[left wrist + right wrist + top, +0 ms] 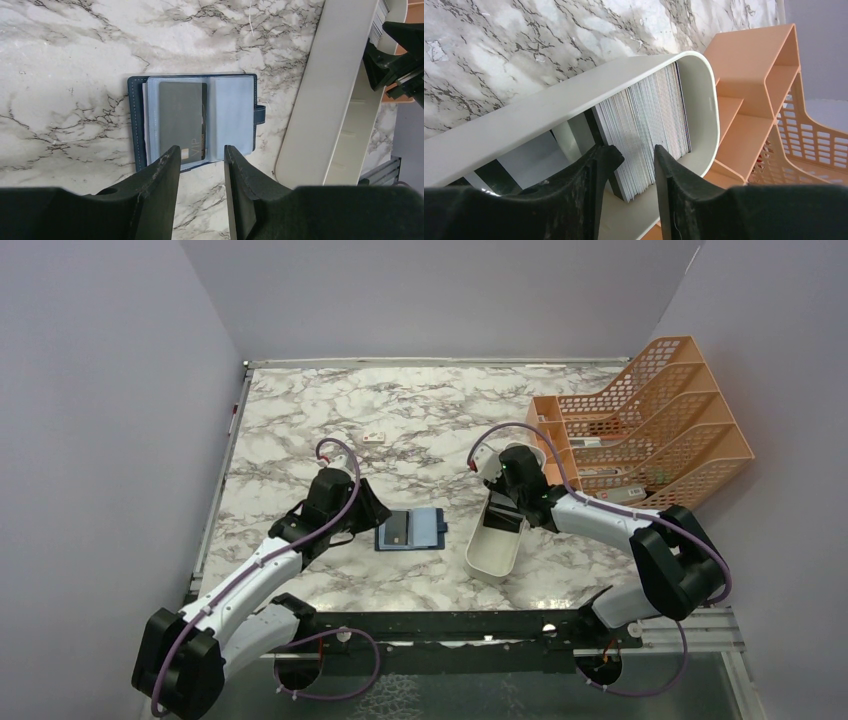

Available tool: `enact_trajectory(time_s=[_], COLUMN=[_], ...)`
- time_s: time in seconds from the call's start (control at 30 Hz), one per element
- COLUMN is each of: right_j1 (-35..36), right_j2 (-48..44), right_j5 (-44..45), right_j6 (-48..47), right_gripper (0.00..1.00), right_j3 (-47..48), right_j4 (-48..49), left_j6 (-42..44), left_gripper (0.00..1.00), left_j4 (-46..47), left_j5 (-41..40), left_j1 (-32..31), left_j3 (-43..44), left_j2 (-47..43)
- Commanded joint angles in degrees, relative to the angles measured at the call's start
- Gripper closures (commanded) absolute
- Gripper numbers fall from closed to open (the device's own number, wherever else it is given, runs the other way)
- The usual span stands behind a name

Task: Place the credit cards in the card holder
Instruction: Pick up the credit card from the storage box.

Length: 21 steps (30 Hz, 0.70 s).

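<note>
Right claw (639, 152) part open, empty, just over card stack (649, 115) in white tray (524, 125). Pinch only one card, lift straight up. Left claw (200, 152) part open, empty, above open card holder (230, 115) on worktop (75, 50); grey card (182, 120) already tucked inside.

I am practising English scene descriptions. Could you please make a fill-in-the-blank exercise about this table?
1. The card holder lies ____ on the table.
2. The card in its left panel is ____.
3. The stack of cards stands inside the white ____.
4. The mesh rack is ____.
Answers: open; grey; tray; orange.
</note>
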Motion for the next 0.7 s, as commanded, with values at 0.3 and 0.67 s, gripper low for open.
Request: enact_trajectory(time_s=[0.3, 0.67], right_j1=[-0.7, -1.3], right_j2=[-1.7, -3.7], right_j5=[2.3, 0.1], right_j6=[-0.7, 1.4], right_gripper=[0.66, 0.80], right_j3=[-0.6, 0.9], right_j4=[3.1, 0.3], left_j6=[0.5, -0.1], left_gripper=[0.59, 0.59], left_j4=[-1.1, -1.2], left_j5=[1.0, 1.0], left_j1=[0.2, 0.3], left_j3=[1.3, 1.1], left_j2=[-2.5, -3.3])
